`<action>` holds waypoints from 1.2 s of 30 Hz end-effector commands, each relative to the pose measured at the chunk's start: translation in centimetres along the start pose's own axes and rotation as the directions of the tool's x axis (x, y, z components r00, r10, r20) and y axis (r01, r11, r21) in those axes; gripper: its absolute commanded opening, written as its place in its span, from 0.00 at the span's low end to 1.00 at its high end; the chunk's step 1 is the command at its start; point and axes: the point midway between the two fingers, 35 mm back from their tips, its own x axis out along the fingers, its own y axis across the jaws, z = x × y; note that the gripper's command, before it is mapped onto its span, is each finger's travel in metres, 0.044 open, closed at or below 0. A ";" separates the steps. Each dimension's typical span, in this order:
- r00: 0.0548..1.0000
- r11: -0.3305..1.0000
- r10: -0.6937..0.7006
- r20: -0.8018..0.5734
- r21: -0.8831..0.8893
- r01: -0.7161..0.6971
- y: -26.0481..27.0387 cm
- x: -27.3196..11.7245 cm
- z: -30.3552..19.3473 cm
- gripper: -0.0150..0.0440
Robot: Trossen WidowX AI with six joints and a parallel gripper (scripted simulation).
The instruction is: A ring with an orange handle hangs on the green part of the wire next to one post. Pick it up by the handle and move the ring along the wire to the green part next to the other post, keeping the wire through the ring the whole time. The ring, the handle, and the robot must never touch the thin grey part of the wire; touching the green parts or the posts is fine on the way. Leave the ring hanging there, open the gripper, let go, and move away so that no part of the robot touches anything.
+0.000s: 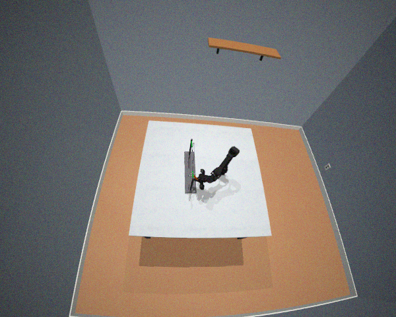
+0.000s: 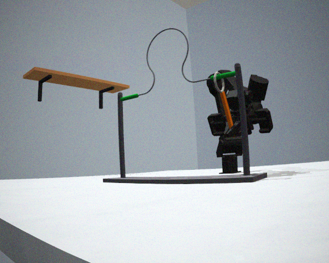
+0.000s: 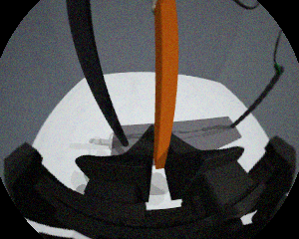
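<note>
The pale ring [image 2: 223, 85] is around the green part [image 2: 229, 74] by the right post [image 2: 242, 113] in the exterior view, close to that part's inner end, with the wire through it. Its orange handle [image 2: 226, 108] [image 3: 165, 85] slants down from the ring. My gripper [image 2: 231, 128] [image 3: 155, 127] is shut on the handle's lower end. The thin grey wire [image 2: 171, 28] rises in a tall loop and runs down to the other green part [image 2: 129, 97] at the left post [image 2: 120, 136]. The ring is mostly out of the wrist view.
The posts stand on a dark base [image 2: 184, 180] [image 1: 187, 167] on the white table [image 1: 164, 211]. In the wrist view, the near post [image 3: 90, 60] rises close on the left and the far post [image 3: 256, 100] on the right. A wooden shelf [image 1: 242, 47] [image 2: 74, 80] is on the wall.
</note>
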 end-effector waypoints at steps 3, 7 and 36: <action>1.000 1.000 0.000 0.000 0.000 0.000 0.0 0.0 0.0 0.27; 1.000 1.000 0.000 0.000 0.000 0.000 0.0 0.0 0.0 0.44; 1.000 1.000 -0.002 -0.005 0.002 0.002 0.0 -5.0 -0.1 0.53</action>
